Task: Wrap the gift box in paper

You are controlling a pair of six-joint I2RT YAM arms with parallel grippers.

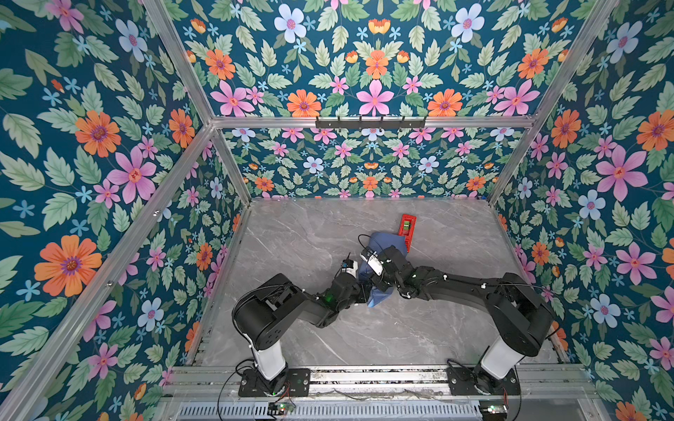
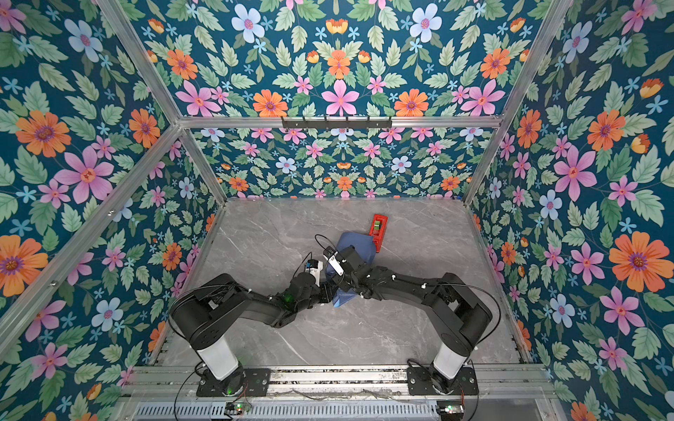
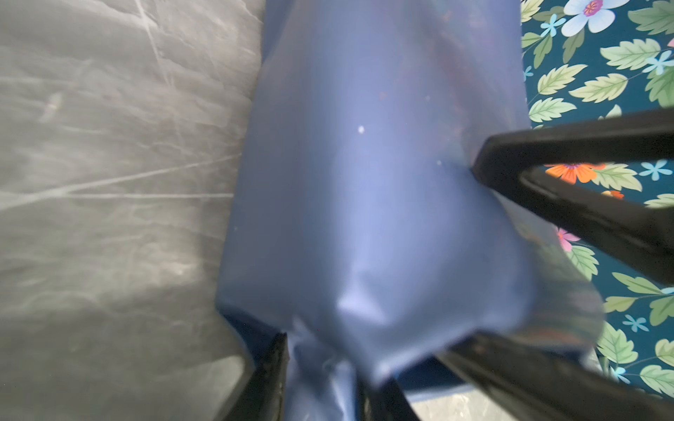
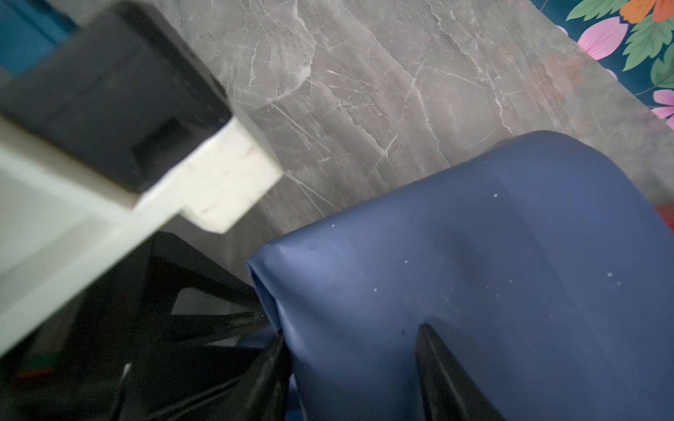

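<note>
The grey marble table (image 1: 291,237) bears a red tape dispenser (image 1: 406,226) and, just beside it, the paper (image 1: 386,242) (slate-blue, bunched).

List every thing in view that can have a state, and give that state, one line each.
paper: folded up into a bundle, darker face outward, pinched from both sides.
gift box: not visible; presumably under the paper.
red tape dispenser: lying beside the paper, not gripped.
left gripper: closed on the paper.
right gripper: closed on the paper.
</note>
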